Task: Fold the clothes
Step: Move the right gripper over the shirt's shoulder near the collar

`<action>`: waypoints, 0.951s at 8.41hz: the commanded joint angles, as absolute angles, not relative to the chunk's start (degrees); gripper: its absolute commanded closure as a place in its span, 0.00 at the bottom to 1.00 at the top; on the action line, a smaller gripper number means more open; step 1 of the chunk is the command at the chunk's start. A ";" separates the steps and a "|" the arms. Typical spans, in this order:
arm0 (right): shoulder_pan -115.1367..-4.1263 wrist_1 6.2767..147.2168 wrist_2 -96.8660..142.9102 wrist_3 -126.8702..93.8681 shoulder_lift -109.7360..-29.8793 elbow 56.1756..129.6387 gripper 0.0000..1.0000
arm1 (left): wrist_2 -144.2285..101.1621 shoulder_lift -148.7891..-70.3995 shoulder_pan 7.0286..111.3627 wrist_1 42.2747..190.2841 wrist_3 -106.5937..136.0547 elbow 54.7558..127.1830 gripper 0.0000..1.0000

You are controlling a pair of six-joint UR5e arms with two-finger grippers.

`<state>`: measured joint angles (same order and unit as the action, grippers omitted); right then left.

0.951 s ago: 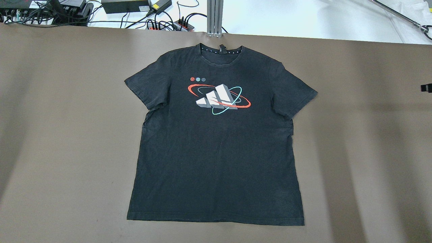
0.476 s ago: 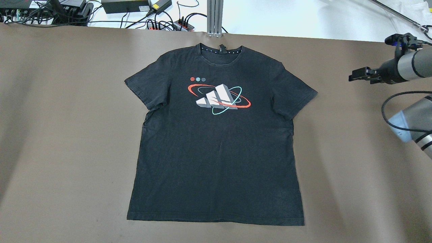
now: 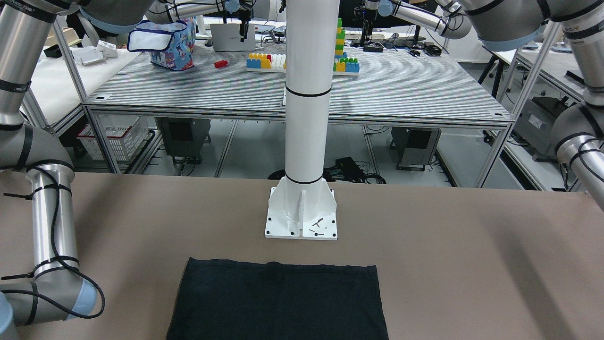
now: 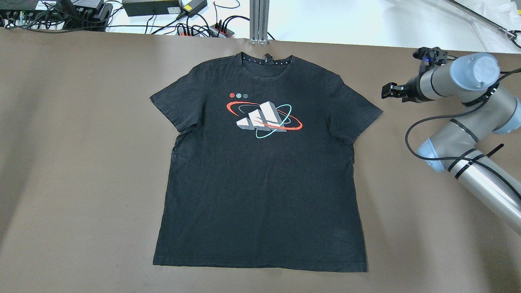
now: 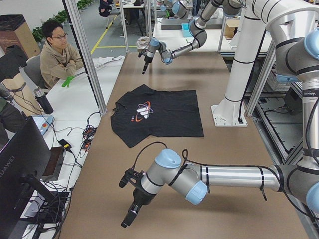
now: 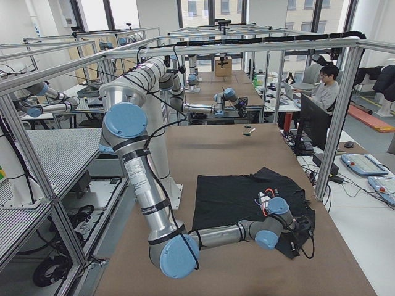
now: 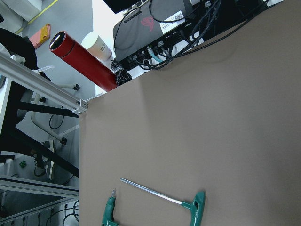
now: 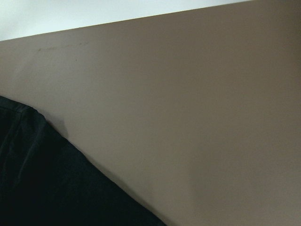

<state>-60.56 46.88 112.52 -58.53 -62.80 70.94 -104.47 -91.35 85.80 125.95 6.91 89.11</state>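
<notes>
black t-shirt [image 4: 260, 183] flat on table [image 4: 81, 162]; right gripper [image 4: 386, 90] near its sleeve

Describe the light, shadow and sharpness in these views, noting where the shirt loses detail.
Overhead: soft shadow bands cross the table either side of the shirt, whose print is crisp. Front-facing: the shirt is flat black, folds unreadable; the ribbed bench behind shows moiré. Right wrist: the shirt's corner is a nearly featureless dark patch, softly focused. Left wrist: even light, sharp.

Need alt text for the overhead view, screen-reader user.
A black T-shirt lies flat and unfolded, logo up, collar toward the far edge, on a brown table. The right gripper sits at the right, near the shirt's sleeve but not touching it.
</notes>
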 commanded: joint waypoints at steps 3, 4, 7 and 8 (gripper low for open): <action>-56.25 46.85 106.35 -59.77 -61.44 66.89 0.40 | -104.59 -91.05 85.87 126.04 6.94 89.30 0.00; -56.16 46.85 106.09 -59.68 -61.35 65.67 0.43 | -104.59 -91.05 85.87 126.04 6.94 89.30 0.00; -55.55 46.49 104.77 -59.68 -59.16 62.85 0.48 | -104.68 -91.05 85.87 126.04 6.94 89.30 0.00; -55.55 46.49 104.77 -59.68 -58.98 62.67 0.49 | -104.68 -91.05 85.78 126.04 6.94 89.30 0.00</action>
